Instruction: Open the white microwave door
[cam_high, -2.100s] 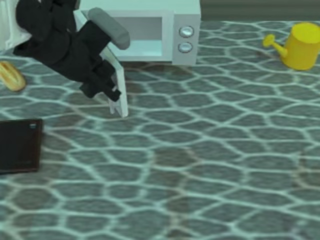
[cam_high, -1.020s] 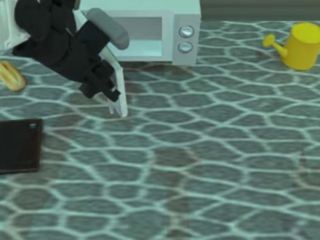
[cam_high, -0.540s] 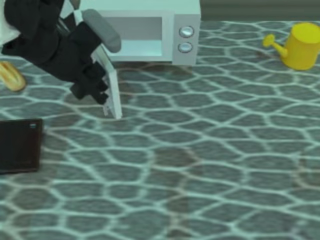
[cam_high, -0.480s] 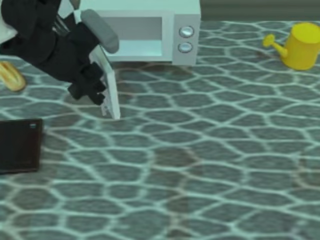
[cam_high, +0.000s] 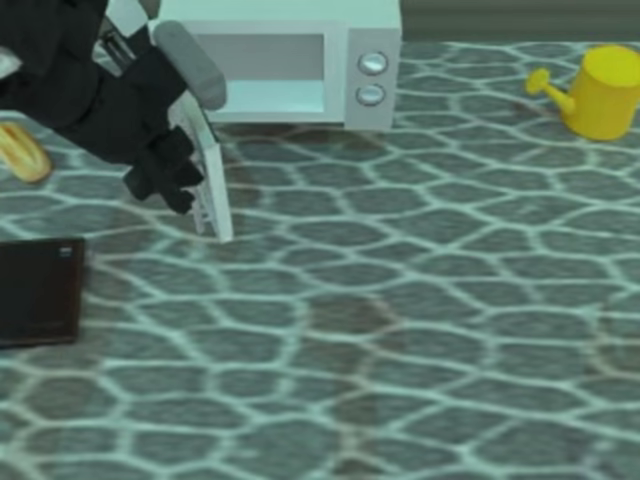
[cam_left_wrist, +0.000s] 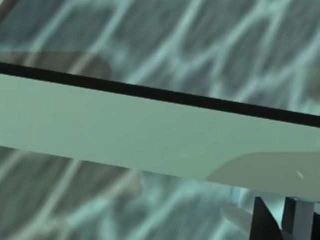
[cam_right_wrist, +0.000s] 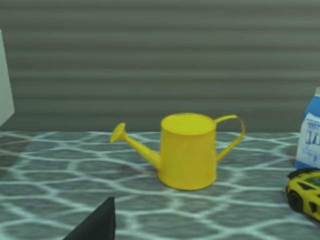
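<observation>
The white microwave (cam_high: 300, 60) stands at the far edge of the table, left of centre in the top view, and we see it as a boxy white shell with two round silver knobs (cam_high: 372, 78) stacked on its right-hand panel. Its pale interior lies bare to the camera, since the door (cam_high: 212, 180) stands swung out toward the near side on its left hinge, so that from above we see little more than its white edge. In our left wrist view that same door (cam_left_wrist: 150, 135) crosses the picture as a pale band with a thin dark line along one side (part of the window shows as a grey area at the band's lower right).

Our left gripper (cam_high: 185, 185) is at the door's outer end, on its left face. We cannot tell whether its fingers are closed on the panel or merely laid against it, for the dark arm covers them from above and the wrist camera catches only a dark tip at the picture's border.

Our right arm is out of the top view; its wrist camera shows a dark sliver of itself and we cannot tell the fingers' state. It faces a yellow watering can (cam_right_wrist: 187, 150), which stands at the table's far right.
</observation>
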